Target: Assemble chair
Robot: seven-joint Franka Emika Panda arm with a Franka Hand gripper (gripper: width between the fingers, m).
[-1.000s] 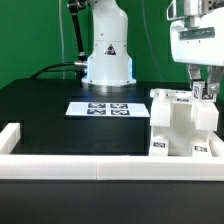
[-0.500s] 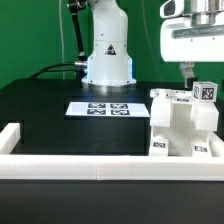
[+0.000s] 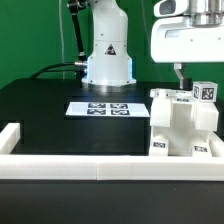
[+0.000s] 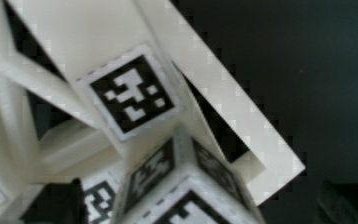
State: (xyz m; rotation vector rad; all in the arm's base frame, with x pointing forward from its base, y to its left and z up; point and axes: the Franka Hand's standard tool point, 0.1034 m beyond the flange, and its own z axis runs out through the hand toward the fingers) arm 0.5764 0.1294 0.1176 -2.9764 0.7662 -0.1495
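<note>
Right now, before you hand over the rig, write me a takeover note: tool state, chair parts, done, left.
Tool: hovers just above the chair, nothing visible in it; it is open.
Chair: one joined white block at the exterior view's right, inside the border wall; a tagged piece stands at its top.
Done: several pieces joined.
Left: unclear whether the top piece is fully seated; check that first.
</note>
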